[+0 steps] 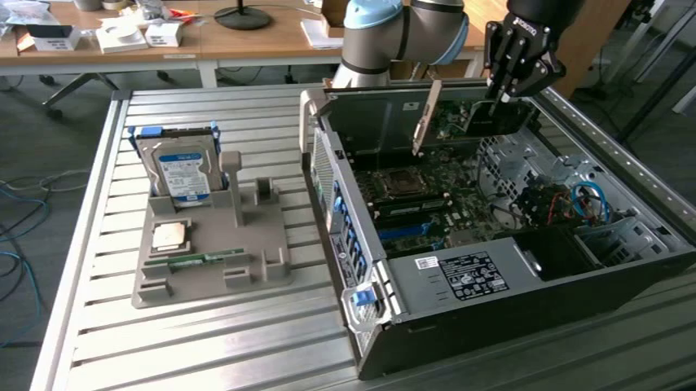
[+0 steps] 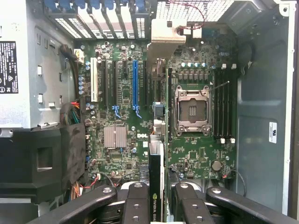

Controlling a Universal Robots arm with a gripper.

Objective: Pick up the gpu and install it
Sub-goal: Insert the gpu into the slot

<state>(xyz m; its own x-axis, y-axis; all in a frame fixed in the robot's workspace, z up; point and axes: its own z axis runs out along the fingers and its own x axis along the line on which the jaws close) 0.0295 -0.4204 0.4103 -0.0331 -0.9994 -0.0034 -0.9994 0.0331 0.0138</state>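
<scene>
Claw (image 1: pixel 504 96) on gpu (image 1: pixel 484 119), edge-down, parallel w/ slots (image 2: pixel 135 81)

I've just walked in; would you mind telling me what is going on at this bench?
The robot arm's pincer is closed on the gpu and holds it on edge over the motherboard inside the open computer case. The card appears to sit above the board, not yet pushed into a slot. At the exterior view's left, a hard drive stands upright in a grey holder on the table.
</scene>
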